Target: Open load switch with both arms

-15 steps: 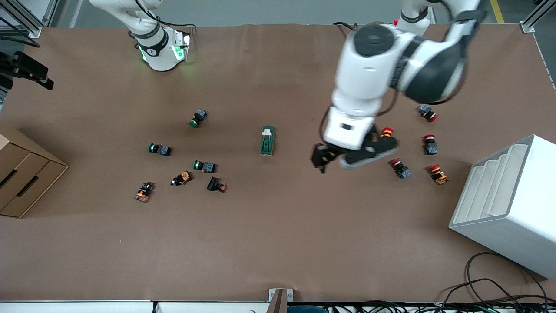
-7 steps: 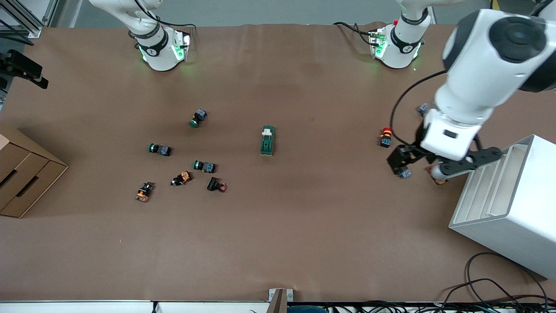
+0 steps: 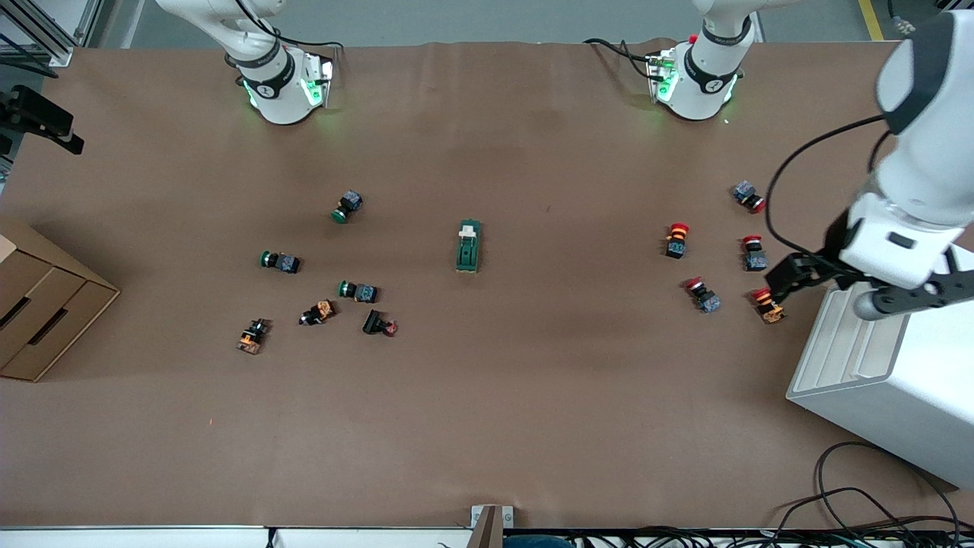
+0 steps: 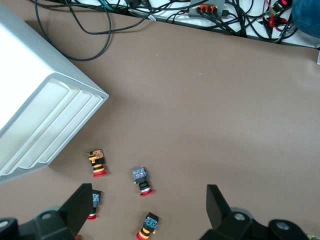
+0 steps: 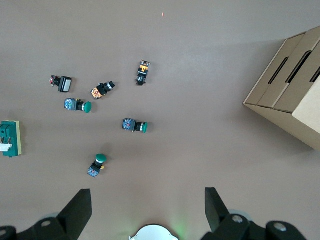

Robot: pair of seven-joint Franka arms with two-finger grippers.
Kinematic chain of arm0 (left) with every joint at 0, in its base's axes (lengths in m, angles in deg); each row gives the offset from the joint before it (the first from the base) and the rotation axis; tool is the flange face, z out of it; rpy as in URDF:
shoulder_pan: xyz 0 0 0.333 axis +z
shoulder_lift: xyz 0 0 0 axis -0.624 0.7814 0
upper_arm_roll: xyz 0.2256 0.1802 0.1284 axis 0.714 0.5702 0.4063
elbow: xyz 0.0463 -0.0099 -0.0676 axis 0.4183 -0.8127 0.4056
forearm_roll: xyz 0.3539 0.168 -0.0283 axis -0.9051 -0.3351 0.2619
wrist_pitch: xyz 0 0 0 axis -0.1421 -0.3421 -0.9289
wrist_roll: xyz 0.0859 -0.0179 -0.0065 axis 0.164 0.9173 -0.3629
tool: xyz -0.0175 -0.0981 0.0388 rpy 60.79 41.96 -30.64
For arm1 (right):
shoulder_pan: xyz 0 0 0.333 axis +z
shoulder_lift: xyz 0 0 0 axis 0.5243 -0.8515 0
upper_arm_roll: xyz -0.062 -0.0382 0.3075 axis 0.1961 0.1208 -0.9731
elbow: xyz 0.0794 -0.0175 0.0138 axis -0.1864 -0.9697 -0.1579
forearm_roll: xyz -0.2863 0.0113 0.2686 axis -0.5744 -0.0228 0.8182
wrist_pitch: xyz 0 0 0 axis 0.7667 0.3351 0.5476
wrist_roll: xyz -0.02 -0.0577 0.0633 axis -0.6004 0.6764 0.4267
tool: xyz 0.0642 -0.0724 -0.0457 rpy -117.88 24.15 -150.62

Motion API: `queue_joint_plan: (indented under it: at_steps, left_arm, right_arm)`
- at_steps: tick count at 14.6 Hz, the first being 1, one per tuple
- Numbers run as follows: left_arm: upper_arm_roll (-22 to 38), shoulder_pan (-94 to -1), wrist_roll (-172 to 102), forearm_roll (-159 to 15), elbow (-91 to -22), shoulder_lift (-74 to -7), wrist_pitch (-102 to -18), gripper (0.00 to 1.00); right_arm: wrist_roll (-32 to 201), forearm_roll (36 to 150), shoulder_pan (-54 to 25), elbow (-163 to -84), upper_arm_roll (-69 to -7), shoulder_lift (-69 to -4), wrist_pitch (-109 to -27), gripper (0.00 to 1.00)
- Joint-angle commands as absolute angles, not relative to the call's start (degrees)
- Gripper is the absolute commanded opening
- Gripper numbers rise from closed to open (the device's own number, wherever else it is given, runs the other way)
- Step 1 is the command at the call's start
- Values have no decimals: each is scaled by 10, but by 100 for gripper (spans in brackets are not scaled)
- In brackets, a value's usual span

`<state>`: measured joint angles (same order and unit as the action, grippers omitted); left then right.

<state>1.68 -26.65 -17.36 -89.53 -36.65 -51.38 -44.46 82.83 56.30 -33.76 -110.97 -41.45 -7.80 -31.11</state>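
The load switch [image 3: 469,246], a dark green block with a white tab, lies alone at the table's middle; the right wrist view catches it at its edge [image 5: 10,139]. My left gripper [image 3: 784,283] hangs open and empty over the red-capped push-buttons [image 4: 141,180] beside the white rack, well away from the switch toward the left arm's end. My right gripper [image 5: 146,205] is open and empty, held high above its own green-glowing base [image 5: 152,232]; the front view shows it at its left edge.
A white slotted rack [image 3: 883,358] stands at the left arm's end, a cardboard box [image 3: 38,304] at the right arm's end. Green-capped push-buttons [image 3: 346,207] and other small parts lie scattered toward the right arm's end. Cables [image 3: 860,495] run along the front edge.
The left arm has swung away from beside the load switch toward its own end of the table, and its gripper now hangs over the red-capped buttons by the rack. The switch has not moved.
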Motion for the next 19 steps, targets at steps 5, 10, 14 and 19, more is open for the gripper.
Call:
queue_joint_plan:
  at_steps: [5, 10, 14, 19]
  left_arm:
    - [14, -232, -200, -844, -378, -528, -416, 100]
    - [17, -223, -247, -846, -361, -528, -371, 100]
    - [18, -211, -289, -836, -361, -541, -340, 100]
    - [145, -288, -294, -813, -372, -602, -262, 100]
  right_arm:
    - [839, 572, -345, -1109, -417, -73, -305, 100]
    - [839, 572, -346, -1109, -417, -73, -302, 100]
    - [836, 577, -350, -1110, -415, -74, -306, 100]
    - [837, 577, -350, -1112, -417, -73, -307, 100]
